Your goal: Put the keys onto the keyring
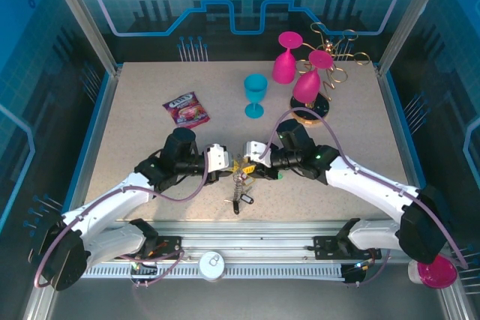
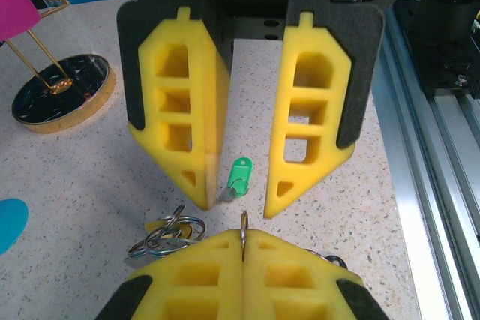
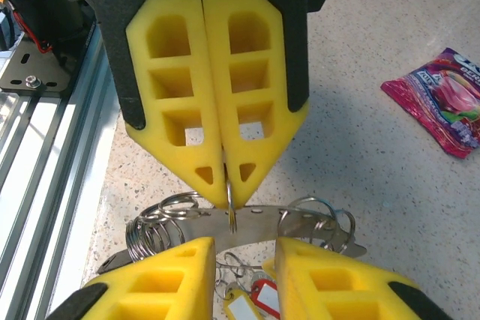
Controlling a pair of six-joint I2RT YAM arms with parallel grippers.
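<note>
Clamped shut on keyring [image 3: 259, 224] with left gripper [image 3: 229, 185], middle of tabletop [image 1: 360, 133] near edge. Right gripper [image 3: 240, 245] part-open, tip-to-tip opposite, keyring crosswise just ahead of its jaws; keys [image 3: 262, 295] just below.

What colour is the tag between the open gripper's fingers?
The tag is green, clearest in left wrist view.

The left arm [image 1: 112, 201] and right arm [image 1: 367, 181] share one build: glossy white shells on the long links, rounded black housings at the joints and black brackets at the near rail. A thin purple cable [image 1: 177, 198] loops along each arm. A small green light [image 1: 316, 157] shows on the right arm's black wrist housing. The left gripper [image 3: 229, 189] and right gripper [image 2: 238, 207] have yellow, wedge-shaped, foam-like fingers [image 2: 309, 130] with rectangular cut-outs, backed by black plates.
</note>
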